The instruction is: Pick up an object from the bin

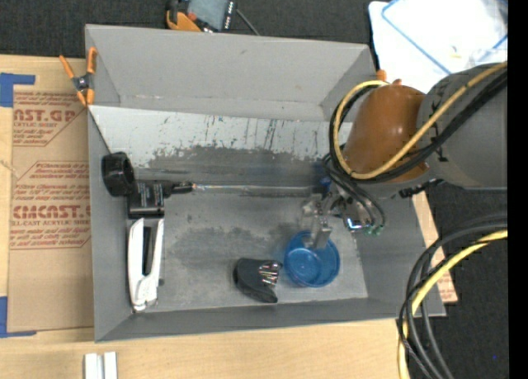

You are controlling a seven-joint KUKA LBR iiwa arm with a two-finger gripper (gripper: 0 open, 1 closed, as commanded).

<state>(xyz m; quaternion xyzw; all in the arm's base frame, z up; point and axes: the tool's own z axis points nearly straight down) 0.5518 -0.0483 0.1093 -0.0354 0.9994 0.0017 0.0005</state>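
Note:
My gripper (318,233) hangs at the right side of the bin floor, its fingertips just above the upper rim of a blue round dish (312,265). The fingers stand a little apart, with nothing between them. Left of the dish and touching it lies a dark grey lump with a metallic end (256,277).
Along the bin's left wall lies a white stapler-like tool (143,263). Above it a black knob on a long thin rod (124,177) stretches across the floor towards the right. The arm with its orange cover and cables stands over the bin's right wall.

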